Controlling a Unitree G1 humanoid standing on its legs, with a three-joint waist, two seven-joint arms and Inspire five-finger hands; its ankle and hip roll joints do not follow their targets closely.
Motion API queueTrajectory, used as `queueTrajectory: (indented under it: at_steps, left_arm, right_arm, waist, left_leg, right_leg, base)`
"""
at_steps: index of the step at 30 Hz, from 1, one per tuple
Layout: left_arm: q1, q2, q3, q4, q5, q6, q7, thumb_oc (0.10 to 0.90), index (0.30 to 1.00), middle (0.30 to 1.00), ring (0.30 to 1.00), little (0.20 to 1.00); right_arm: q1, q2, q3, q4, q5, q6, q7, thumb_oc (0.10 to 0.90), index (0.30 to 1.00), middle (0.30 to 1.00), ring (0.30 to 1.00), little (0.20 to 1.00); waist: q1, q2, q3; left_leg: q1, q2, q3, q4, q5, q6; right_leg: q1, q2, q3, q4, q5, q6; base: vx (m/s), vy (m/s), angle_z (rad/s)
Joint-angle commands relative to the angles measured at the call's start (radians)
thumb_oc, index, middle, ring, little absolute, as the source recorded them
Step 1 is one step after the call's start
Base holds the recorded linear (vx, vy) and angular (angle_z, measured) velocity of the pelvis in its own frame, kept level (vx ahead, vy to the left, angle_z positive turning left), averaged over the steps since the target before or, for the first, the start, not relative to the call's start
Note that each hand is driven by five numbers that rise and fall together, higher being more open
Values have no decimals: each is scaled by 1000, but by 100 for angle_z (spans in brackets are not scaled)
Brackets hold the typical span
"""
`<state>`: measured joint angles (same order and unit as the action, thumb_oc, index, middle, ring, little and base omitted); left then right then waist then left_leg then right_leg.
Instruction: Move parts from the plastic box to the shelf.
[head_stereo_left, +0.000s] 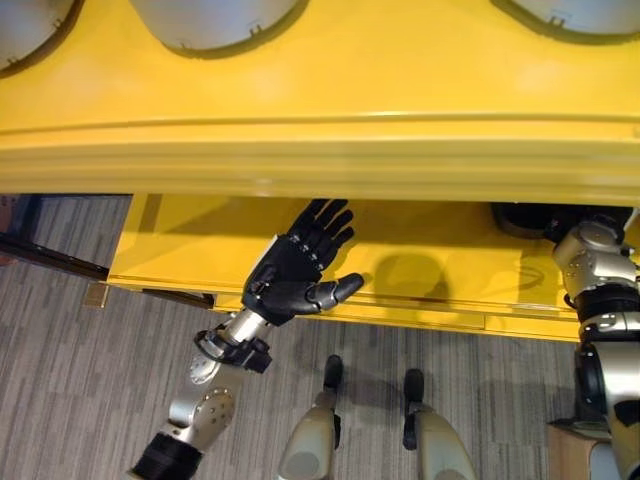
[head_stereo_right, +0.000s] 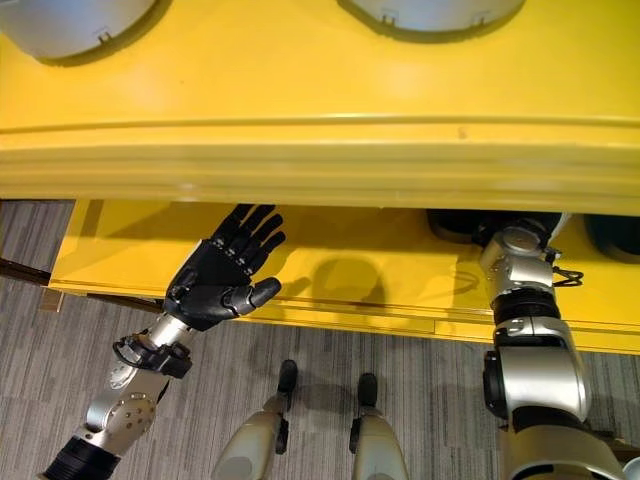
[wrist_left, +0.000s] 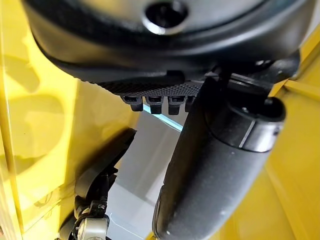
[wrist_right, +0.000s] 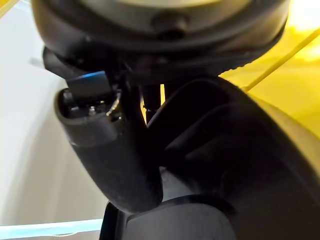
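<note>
We see the left hand (head_stereo_left: 290, 275) held flat over the lower board (head_stereo_left: 420, 265) of the yellow shelf (head_stereo_left: 320, 150), fingers straight and spread, thumb out toward 3 o'clock, holding nothing. The right hand (wrist_right: 200, 165) is reaching under the upper board at about 2 o'clock from the left one, where a dark part (head_stereo_right: 455, 225) sits in shadow (its shape is hard to make out). In the right wrist view the thumb (wrist_right: 107, 150) lies against a dark mass, but we cannot tell whether the fingers clamp it. Pale round parts (head_stereo_left: 215, 20) rest on the top board. Between the hands the lower board lies bare; its front edge borders grey striped floor (head_stereo_left: 80, 380).
</note>
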<state>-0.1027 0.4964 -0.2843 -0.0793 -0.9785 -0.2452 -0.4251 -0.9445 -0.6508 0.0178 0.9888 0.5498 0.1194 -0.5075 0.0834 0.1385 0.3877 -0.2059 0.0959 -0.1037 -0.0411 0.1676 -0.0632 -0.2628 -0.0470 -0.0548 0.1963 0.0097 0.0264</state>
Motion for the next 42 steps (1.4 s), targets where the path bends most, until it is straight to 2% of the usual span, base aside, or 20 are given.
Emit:
queueTrajectory:
  at_steps: [1, 17, 23, 34, 35, 36, 37, 42]
  left_arm:
    - [-50, -19, 21, -124, -40, -100, -30, 900, 1000, 1000, 1000, 1000]
    - [-67, -54, 22, -87, -29, -67, -50, 900, 1000, 1000, 1000, 1000]
    - [-67, -59, 22, -79, -30, -70, -52, 900, 1000, 1000, 1000, 1000]
    - [-78, -65, 11, -67, -27, -85, -56, 900, 1000, 1000, 1000, 1000]
    - [-80, -67, 10, -64, -24, -87, -62, 900, 1000, 1000, 1000, 1000]
    - [-81, -68, 9, -65, -23, -85, -62, 900, 1000, 1000, 1000, 1000]
    - [-84, -65, 6, -67, -22, -86, -59, 900, 1000, 1000, 1000, 1000]
    - [-90, -65, 5, -68, -21, -79, -57, 900, 1000, 1000, 1000, 1000]
  right_arm:
    - [-2, 25, 63, 51, 19, 34, -2, 400, 300, 300, 300, 300]
    - [78, 132, 54, 69, 51, 45, -23, 400, 300, 300, 300, 300]
    - [90, 141, 47, 62, -3, 17, -64, 400, 300, 300, 300, 300]
    - [87, 141, 57, 48, -10, 21, -97, 400, 300, 300, 300, 300]
    - [83, 137, 58, 51, -26, 25, -102, 418, 325, 325, 325, 325]
    - [81, 134, 60, 51, -23, 18, -96, 780, 833, 833, 833, 833]
    - [78, 133, 62, 51, -21, 16, -91, 900, 1000, 1000, 1000, 1000]
    - [74, 135, 61, 45, -3, 9, -91, 900, 1000, 1000, 1000, 1000]
  waist:
    - [11, -19, -44]
    - [11, -29, -74]
    - [10, -28, -78]
    - [3, -22, -63]
    - [3, -21, -59]
    - [3, -21, -57]
    - [3, -21, -55]
    - [1, -22, -54]
  left_leg:
    - [4, 22, -2, 40, -42, -3]
    - [44, 21, 1, 38, -50, -3]
    - [52, 21, 2, 32, -52, -3]
    - [39, 12, 3, 33, -54, 0]
    - [36, 11, 4, 34, -55, 1]
    - [34, 9, 3, 35, -55, 2]
    - [31, 8, 3, 39, -56, 2]
    - [26, 5, 3, 43, -59, 4]
  right_leg:
    - [36, -45, 15, -12, -16, -5]
    - [88, -47, 19, -40, -8, -2]
    - [98, -49, 22, -50, -4, 1]
    - [79, -52, 27, -43, -2, 3]
    - [74, -52, 28, -40, -2, 2]
    - [73, -52, 28, -39, -2, 2]
    - [69, -53, 28, -36, -2, 3]
    - [63, -53, 32, -33, -1, 4]
  base:
    - [0, 0, 0]
    - [17, 7, -1]
    - [15, 9, -2]
    - [0, 0, 0]
    - [0, 0, 0]
    - [0, 0, 0]
    - [0, 0, 0]
    - [0, 0, 0]
